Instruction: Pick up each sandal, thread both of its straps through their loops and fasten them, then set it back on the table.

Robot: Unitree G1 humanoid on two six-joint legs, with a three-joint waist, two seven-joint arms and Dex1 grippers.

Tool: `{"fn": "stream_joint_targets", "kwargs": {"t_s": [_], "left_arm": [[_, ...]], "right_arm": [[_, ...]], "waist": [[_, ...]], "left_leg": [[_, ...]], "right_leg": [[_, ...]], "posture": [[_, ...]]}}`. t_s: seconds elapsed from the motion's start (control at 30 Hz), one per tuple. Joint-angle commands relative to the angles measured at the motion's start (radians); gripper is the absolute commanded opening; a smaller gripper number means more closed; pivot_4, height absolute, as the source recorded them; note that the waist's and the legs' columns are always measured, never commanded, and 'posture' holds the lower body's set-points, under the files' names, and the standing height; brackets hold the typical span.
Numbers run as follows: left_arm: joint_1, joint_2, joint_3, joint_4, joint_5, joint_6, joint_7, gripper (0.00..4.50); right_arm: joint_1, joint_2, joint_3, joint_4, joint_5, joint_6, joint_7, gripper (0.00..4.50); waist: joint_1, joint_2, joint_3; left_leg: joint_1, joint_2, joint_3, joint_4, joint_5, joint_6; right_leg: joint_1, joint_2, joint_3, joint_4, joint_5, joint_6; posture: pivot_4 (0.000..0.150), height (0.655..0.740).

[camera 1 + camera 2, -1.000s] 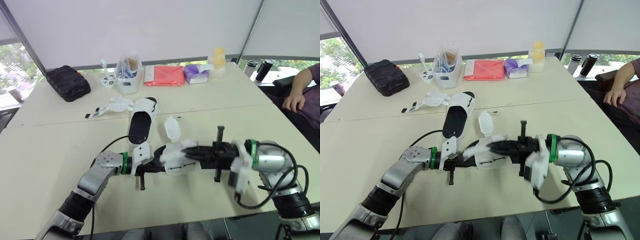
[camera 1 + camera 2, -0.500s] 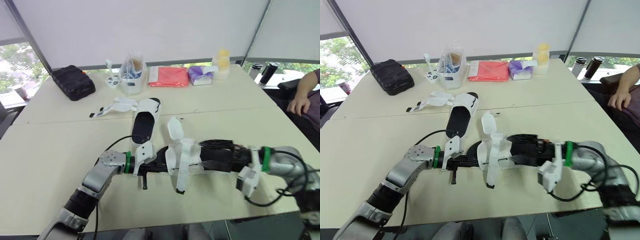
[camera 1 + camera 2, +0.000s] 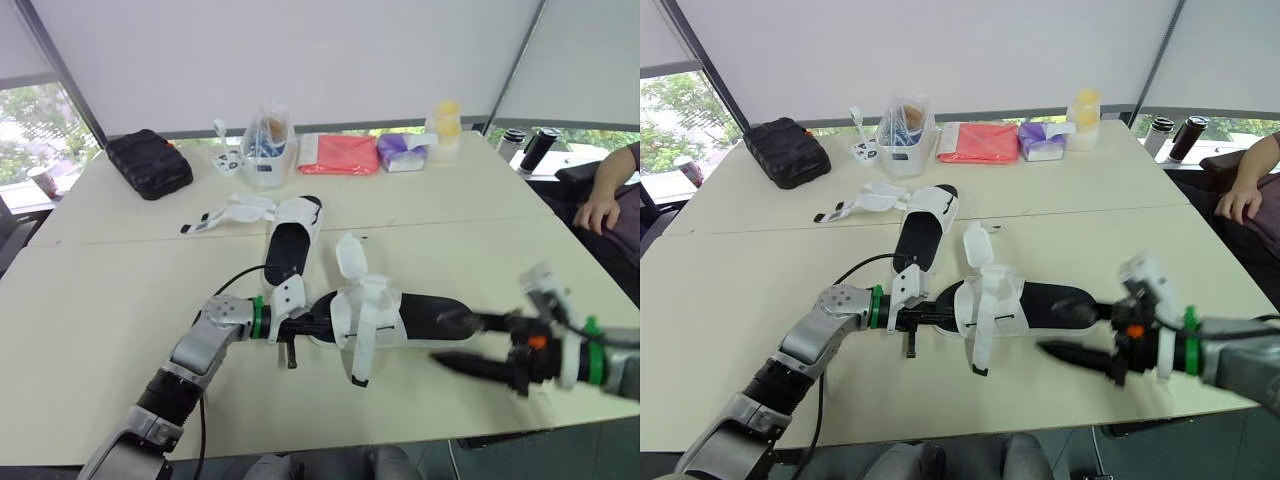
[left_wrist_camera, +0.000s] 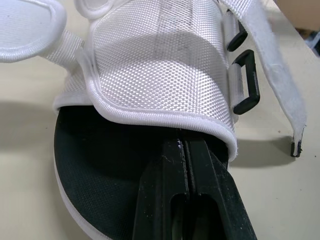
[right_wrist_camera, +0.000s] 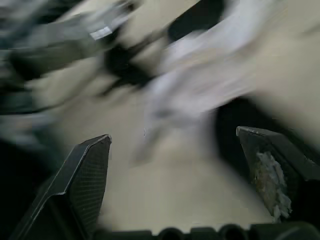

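We are logging a beige table [image 3: 100, 300] beneath drawn window blinds [image 3: 300, 60]. The left gripper [image 3: 930, 318] is clamping together on the sandal [image 3: 425, 318], its fingers [image 4: 186, 165] reaching under the white woven upper [image 4: 160, 65]. A second sandal [image 3: 290, 245] is lying just beyond that gripper. A loose strap [image 3: 362, 345] is dangling between the grippers. The right gripper [image 3: 1050, 330] is hovering spread apart, just beside the held sandal's far end.

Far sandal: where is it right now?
Head views: the far sandal lies flat on the table, left of centre, just beyond the near sandal that the left hand reaches into, its loose straps splayed toward the black case.
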State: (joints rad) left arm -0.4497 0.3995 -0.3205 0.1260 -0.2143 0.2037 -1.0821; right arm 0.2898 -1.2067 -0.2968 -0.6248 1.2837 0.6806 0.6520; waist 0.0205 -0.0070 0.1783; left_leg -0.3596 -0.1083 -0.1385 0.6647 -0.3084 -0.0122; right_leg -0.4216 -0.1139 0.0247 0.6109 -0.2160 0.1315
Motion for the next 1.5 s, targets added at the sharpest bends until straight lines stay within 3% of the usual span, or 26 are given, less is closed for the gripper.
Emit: {"fn": "stream_joint_targets", "kwargs": {"t_s": [0.03,0.2,0.33,0.6,0.73,0.87,0.93,1.1,1.2,1.33,1.5], "left_arm": [[-0.017,-0.006,0.008,0.005,0.014,-0.012,0.008,0.0],[-0.007,-0.013,0.012,-0.008,0.017,-0.009,0.02,0.0],[0.003,-0.011,0.015,-0.016,0.016,-0.006,0.031,0.0],[0.007,-0.017,0.011,-0.021,0.015,-0.001,0.044,0.0],[0.009,-0.02,0.008,-0.024,0.015,0.001,0.048,0.0],[0.009,-0.022,0.008,-0.024,0.016,0.001,0.05,0.0],[0.007,-0.023,0.008,-0.021,0.018,-0.001,0.053,0.0],[-0.011,-0.035,0.011,0.011,0.03,-0.025,0.069,0.0],[-0.034,-0.039,-0.002,0.064,0.059,-0.076,0.062,0.0],[-0.053,-0.043,-0.024,0.114,0.082,-0.142,0.024,0.0],[-0.075,-0.053,-0.051,0.174,0.133,-0.225,0.01,0.0]], "right_arm": [[-0.021,0.101,0.1,-0.042,-0.096,0.017,-0.082,4.36],[-0.067,0.283,0.203,0.009,-0.139,0.064,-0.178,4.36],[-0.09,0.373,0.229,0.021,-0.088,0.116,-0.209,4.36],[-0.175,0.506,0.29,0.045,-0.124,0.175,-0.252,4.36],[-0.216,0.572,0.298,0.077,-0.138,0.181,-0.269,3.03],[-0.218,0.569,0.303,0.084,-0.166,0.205,-0.259,0.9],[-0.215,0.569,0.305,0.084,-0.166,0.222,-0.255,0.07],[-0.231,0.559,0.263,0.077,-0.098,0.263,-0.231,0.07],[-0.287,0.452,0.172,0.088,0.017,0.323,-0.122,0.07],[-0.458,0.329,0.098,0.197,0.122,0.392,-0.02,0.07],[-0.691,0.3,0.128,0.372,0.082,0.445,0.052,0.07]], "waist": [[0.006,0.0,0.0],[0.018,-0.001,0.0],[0.019,-0.001,0.0],[0.019,0.0,0.0],[0.018,-0.001,0.0],[0.018,0.0,0.0],[0.018,0.0,0.0],[0.018,0.0,0.0],[0.018,0.0,0.0],[0.016,0.0,0.0],[0.02,-0.001,0.0]], "left_leg": [[-0.001,-0.001,0.001,0.001,0.0,0.001],[0.0,-0.001,0.002,0.002,0.0,0.001],[0.0,0.0,0.002,0.001,0.0,0.001],[0.0,0.0,0.001,0.001,0.0,0.001],[0.0,0.0,0.001,0.001,0.0,0.001],[0.0,0.0,0.001,0.001,0.0,0.001],[0.0,0.0,0.001,0.001,0.0,0.001],[0.0,0.0,0.001,0.001,0.0,0.001],[0.0,-0.001,0.002,0.001,0.0,0.001],[0.001,0.0,0.002,0.001,0.0,0.001],[0.0,0.001,0.001,0.0,0.0,0.001]], "right_leg": [[0.0,-0.001,0.0,0.0,0.0,0.0],[-0.001,-0.001,0.001,0.0,0.001,0.001],[-0.001,0.0,0.001,0.0,0.001,0.001],[-0.001,0.001,0.001,0.001,0.001,0.001],[-0.001,0.001,0.001,0.001,0.001,0.001],[-0.001,0.001,0.001,0.001,0.001,0.001],[-0.001,0.001,0.001,0.001,0.001,0.001],[-0.001,0.001,0.001,0.001,0.001,0.001],[-0.001,0.0,0.001,0.001,0.001,0.001],[0.0,0.001,0.001,0.0,0.001,0.001],[-0.001,0.002,0.0,0.0,0.001,0.001]], "posture": [[0.15,0.74],[0.15,0.74],[0.15,0.74],[0.15,0.74],[0.15,0.74],[0.15,0.74],[0.15,0.74],[0.15,0.74],[0.15,0.74],[0.15,0.74],[0.15,0.74]]}}
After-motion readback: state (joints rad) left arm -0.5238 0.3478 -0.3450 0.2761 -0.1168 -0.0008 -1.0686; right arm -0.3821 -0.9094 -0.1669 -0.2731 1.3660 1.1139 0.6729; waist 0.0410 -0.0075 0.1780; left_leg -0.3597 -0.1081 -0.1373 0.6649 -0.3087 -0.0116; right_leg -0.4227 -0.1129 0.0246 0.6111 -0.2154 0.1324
